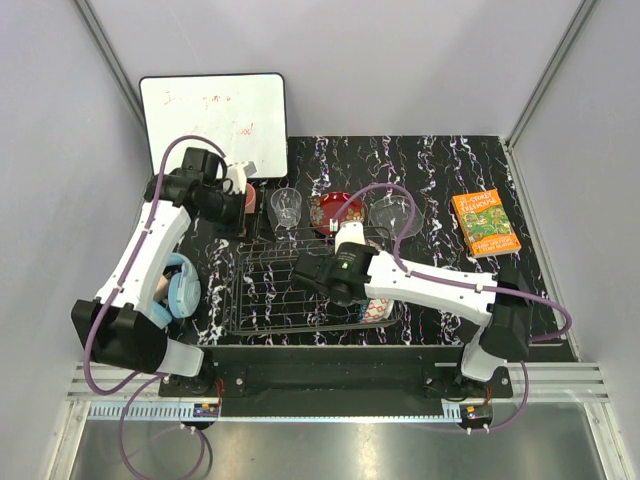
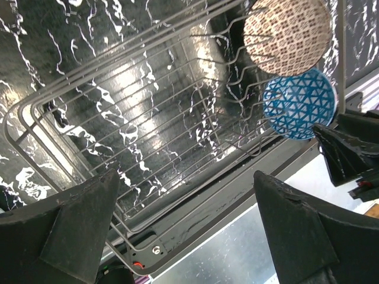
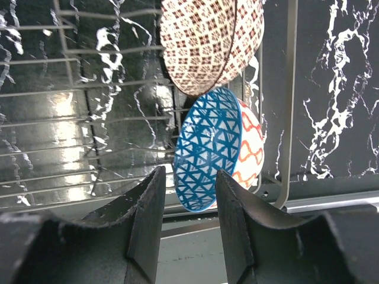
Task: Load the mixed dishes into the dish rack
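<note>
The dish rack [image 1: 290, 290] is a dark wire rack in front of the arms. A beige patterned bowl [image 3: 207, 41] and a blue patterned bowl [image 3: 207, 148] stand on edge at its right end [image 1: 378, 305]. Behind the rack stand a salmon-pink cup [image 1: 248, 208], a clear tumbler [image 1: 286, 208], a red plate [image 1: 335, 210] and a clear glass bowl [image 1: 393, 213]. My left gripper [image 1: 232, 200] [image 2: 185, 177] is open and empty, high beside the cup. My right gripper [image 1: 340, 280] [image 3: 189, 174] is open and empty above the rack, close to the blue bowl.
Light-blue headphones [image 1: 180, 285] lie left of the rack under my left arm. An orange book [image 1: 484, 222] lies at the right. A white board [image 1: 212, 125] leans at the back left. The left wrist view shows the rack [image 2: 148, 118] and both bowls [image 2: 287, 32].
</note>
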`<action>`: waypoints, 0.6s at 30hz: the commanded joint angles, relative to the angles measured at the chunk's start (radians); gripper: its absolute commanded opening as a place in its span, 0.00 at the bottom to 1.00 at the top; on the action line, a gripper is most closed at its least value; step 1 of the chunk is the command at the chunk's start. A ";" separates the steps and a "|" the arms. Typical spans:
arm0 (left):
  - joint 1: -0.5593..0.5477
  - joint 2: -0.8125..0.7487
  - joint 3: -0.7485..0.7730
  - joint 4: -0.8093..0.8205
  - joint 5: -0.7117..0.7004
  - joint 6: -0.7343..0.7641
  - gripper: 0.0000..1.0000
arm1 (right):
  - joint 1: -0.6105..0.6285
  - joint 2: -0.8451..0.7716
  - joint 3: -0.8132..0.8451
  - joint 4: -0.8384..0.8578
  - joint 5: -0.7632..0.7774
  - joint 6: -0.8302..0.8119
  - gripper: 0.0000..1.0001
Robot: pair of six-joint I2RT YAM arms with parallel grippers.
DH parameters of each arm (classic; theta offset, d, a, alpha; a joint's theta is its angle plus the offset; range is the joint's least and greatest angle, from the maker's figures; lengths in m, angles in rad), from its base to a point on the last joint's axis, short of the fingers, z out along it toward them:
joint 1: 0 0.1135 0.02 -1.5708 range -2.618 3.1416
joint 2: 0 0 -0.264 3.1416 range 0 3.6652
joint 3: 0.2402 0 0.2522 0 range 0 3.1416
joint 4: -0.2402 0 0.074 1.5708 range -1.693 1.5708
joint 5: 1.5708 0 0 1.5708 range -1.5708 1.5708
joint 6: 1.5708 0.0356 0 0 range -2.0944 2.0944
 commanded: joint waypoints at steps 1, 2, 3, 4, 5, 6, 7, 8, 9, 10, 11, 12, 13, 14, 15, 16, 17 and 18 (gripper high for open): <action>0.012 -0.008 -0.008 0.001 0.018 0.057 0.99 | 0.014 -0.021 -0.042 -0.288 -0.013 0.029 0.47; 0.013 -0.009 -0.009 0.001 0.021 0.065 0.99 | 0.015 -0.033 -0.058 -0.287 -0.018 0.023 0.46; 0.015 -0.011 -0.015 0.003 0.021 0.063 0.99 | 0.014 -0.038 -0.067 -0.287 -0.019 0.023 0.47; 0.016 -0.012 -0.020 0.003 0.030 0.062 0.99 | 0.014 -0.044 -0.076 -0.287 -0.019 0.026 0.46; 0.018 -0.014 -0.026 0.004 0.032 0.060 0.99 | 0.015 -0.056 -0.091 -0.287 -0.019 0.027 0.47; 0.018 -0.012 -0.029 0.004 0.033 0.059 0.99 | 0.015 -0.060 -0.099 -0.285 -0.018 0.026 0.47; 0.021 -0.011 -0.032 0.006 0.030 0.057 0.99 | 0.015 -0.060 -0.107 -0.285 -0.021 0.027 0.47; 0.021 -0.008 -0.040 0.003 0.029 0.057 0.99 | 0.015 -0.054 -0.122 -0.285 -0.025 0.024 0.47; 0.024 -0.006 -0.043 0.003 0.030 0.056 0.99 | 0.015 -0.049 -0.130 -0.287 -0.028 0.024 0.47; 0.027 -0.008 -0.047 0.003 0.030 0.057 0.99 | 0.015 -0.044 -0.137 -0.287 -0.033 0.024 0.46; 0.029 -0.008 -0.055 0.004 0.030 0.060 0.99 | 0.017 -0.041 -0.151 -0.287 -0.039 0.021 0.46; 0.030 -0.006 -0.060 0.003 0.032 0.063 0.99 | 0.015 -0.044 -0.157 -0.285 -0.039 0.020 0.46; 0.033 -0.006 -0.064 0.003 0.033 0.065 0.99 | 0.015 -0.049 -0.163 -0.287 -0.041 0.018 0.46; 0.035 -0.003 -0.073 0.003 0.032 0.069 0.99 | 0.017 -0.067 -0.171 -0.285 -0.042 0.018 0.46; 0.036 -0.003 -0.077 0.004 0.035 0.071 0.99 | 0.017 -0.078 -0.173 -0.287 -0.044 0.018 0.46; 0.038 -0.002 -0.081 0.010 0.036 0.071 0.99 | 0.015 -0.087 -0.171 -0.287 -0.042 0.018 0.46; 0.038 0.000 -0.090 0.013 0.038 0.071 0.99 | 0.017 -0.098 -0.150 -0.287 -0.039 0.014 0.47; 0.038 0.003 -0.093 0.018 0.038 0.070 0.99 | 0.017 -0.098 -0.132 -0.287 -0.036 0.009 0.47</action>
